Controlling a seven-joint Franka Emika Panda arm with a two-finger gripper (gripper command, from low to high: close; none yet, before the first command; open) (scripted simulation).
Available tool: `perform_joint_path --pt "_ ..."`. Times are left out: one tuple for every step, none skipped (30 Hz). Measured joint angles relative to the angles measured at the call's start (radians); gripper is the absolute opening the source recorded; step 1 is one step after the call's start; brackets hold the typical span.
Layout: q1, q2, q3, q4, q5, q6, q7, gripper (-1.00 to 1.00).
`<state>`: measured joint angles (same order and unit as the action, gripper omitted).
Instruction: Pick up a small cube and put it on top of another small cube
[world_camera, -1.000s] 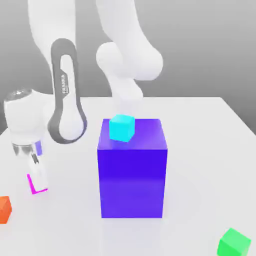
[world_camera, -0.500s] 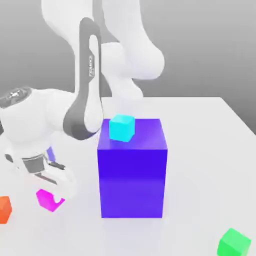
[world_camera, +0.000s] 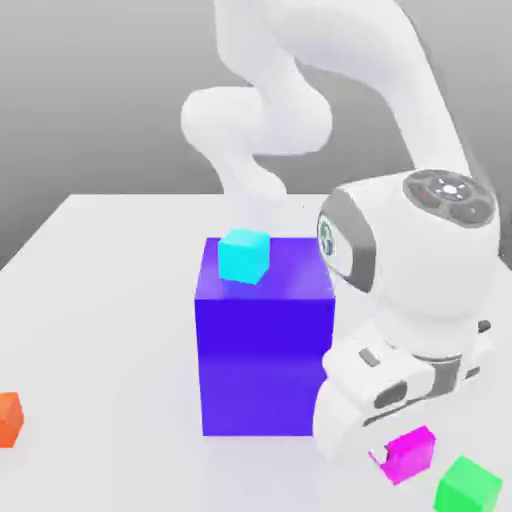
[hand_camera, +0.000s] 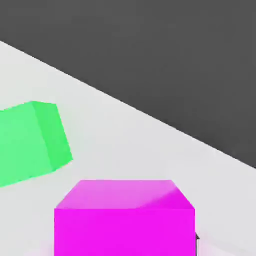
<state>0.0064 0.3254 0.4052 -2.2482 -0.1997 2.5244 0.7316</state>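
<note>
The hand (world_camera: 382, 452), closed on the magenta cube (world_camera: 410, 455), has the green cube (world_camera: 468, 488) near it on the bench (world_camera: 120, 330), toward the exterior view's right, so the carry should go that way (a short one, I'd judge).

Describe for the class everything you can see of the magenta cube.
The magenta cube is small, plain and evenly coloured, with flat faces, straight edges and no markings. The gripper holds it, shut on it, tilted in the exterior view. It sits near the green cube, towards the exterior view's right. Whether it clears the table is hard to tell.
</note>
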Motion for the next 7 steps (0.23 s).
perform_joint_path --pt "0.024 0.025 -0.008 0.009 -0.027 0.022 0.018 -1.0" --pt "0.045 0.056 -0.023 0.015 -0.054 0.049 0.036 -1.0" --pt "0.066 0.091 -0.042 0.019 -0.077 0.078 0.052 -1.0" --pt "0.078 0.114 -0.055 0.022 -0.095 0.098 0.064 1.0" --pt "0.078 0.114 -0.055 0.022 -0.095 0.098 0.064 1.0" --pt "0.078 0.114 -0.055 0.022 -0.095 0.098 0.064 1.0" --pt "0.078 0.114 -0.055 0.022 -0.095 0.098 0.064 1.0"
